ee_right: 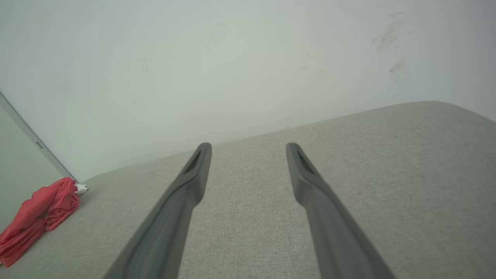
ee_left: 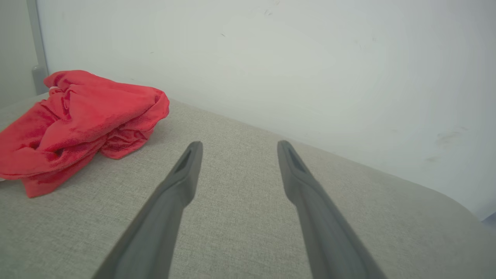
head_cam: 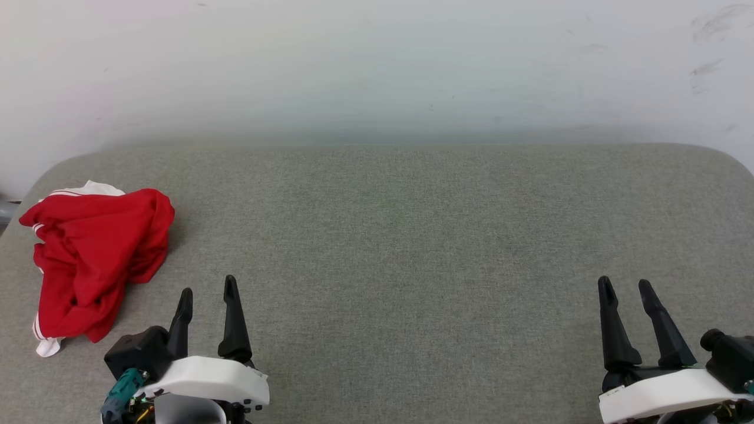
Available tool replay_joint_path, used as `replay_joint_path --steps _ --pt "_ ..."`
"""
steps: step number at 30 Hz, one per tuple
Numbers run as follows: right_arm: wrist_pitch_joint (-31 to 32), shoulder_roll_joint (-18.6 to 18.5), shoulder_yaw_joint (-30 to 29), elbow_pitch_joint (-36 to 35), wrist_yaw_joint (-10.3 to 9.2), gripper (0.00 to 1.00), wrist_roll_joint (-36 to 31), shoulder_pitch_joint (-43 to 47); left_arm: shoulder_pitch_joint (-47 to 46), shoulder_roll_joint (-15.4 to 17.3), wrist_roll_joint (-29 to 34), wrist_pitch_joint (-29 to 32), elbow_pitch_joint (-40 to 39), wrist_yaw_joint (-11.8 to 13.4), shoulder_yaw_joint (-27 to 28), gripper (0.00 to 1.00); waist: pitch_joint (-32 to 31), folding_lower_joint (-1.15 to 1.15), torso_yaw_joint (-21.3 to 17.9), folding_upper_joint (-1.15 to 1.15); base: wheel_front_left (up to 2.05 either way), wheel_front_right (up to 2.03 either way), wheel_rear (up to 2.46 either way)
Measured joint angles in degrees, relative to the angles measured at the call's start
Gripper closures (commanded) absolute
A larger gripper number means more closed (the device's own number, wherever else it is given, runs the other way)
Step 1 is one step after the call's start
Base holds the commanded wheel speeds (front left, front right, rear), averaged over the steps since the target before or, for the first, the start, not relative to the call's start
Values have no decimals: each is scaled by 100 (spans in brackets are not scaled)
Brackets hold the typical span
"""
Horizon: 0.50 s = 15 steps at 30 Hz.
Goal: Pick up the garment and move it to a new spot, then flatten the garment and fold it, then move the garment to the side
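The garment [head_cam: 94, 253] lies crumpled in a red heap with bits of white sleeve and striped trim, at the far left of the grey fabric surface [head_cam: 400, 247]. It also shows as a red bundle [ee_left: 77, 120] at the upper left of the left wrist view and small [ee_right: 38, 213] at the lower left of the right wrist view. My left gripper [head_cam: 208, 287] stands open just right of the heap's near end, apart from it, with nothing between its fingers. Far to the right, my right gripper [head_cam: 625, 285] is open and empty too.
A pale wall [head_cam: 377, 65] rises directly behind the surface. The surface's rounded corners show at the back left and back right. A grey vertical strip [ee_left: 37, 46] stands by the wall near the garment.
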Motion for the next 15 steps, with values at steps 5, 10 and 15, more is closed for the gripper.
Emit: replay_joint_path --steps 5,10,15 --pt "-78 0 12 -52 0 0 -263 13 29 14 274 -58 -44 62 -73 0 -7 0 2 0 0 0 0" --pt "-145 0 18 -96 0 0 -480 41 73 16 535 -133 -73 96 -111 0 -17 0 12 0 0 0 0" --pt "-202 0 16 -142 0 0 -720 70 92 19 801 -199 -99 127 -138 0 -22 0 21 0 0 0 0"
